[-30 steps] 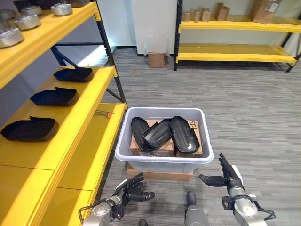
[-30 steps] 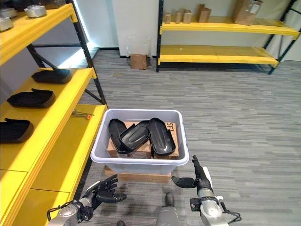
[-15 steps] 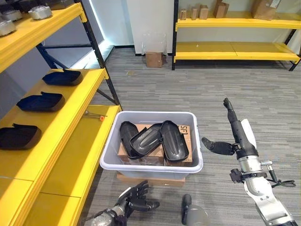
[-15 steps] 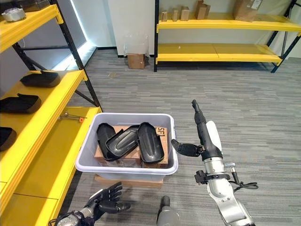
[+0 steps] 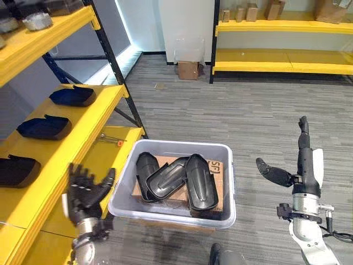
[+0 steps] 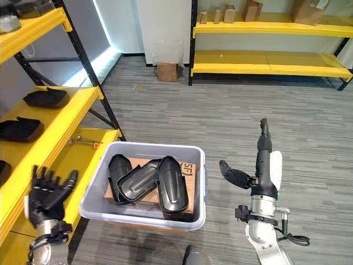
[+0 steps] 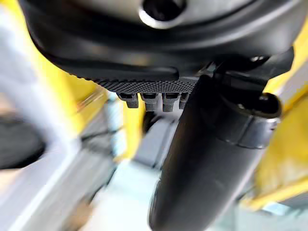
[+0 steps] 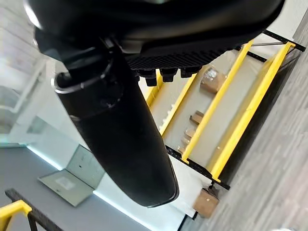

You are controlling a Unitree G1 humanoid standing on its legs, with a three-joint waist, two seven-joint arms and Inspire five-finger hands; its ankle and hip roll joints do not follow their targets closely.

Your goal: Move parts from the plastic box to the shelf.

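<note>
Resting on cardboard: plastic box (image 5: 171,207) beside yellow shelf (image 5: 66,143); both hands' fingers wide, empty.

Two dark, matte hands: left hand (image 5: 85,190) with black ridged fingers above a silver-grey wrist collar; right hand (image 5: 300,165) black with a white panel along its outer edge, atop a silver-grey forearm with a dark clamp ring; textured black palm pad seen up close
</note>
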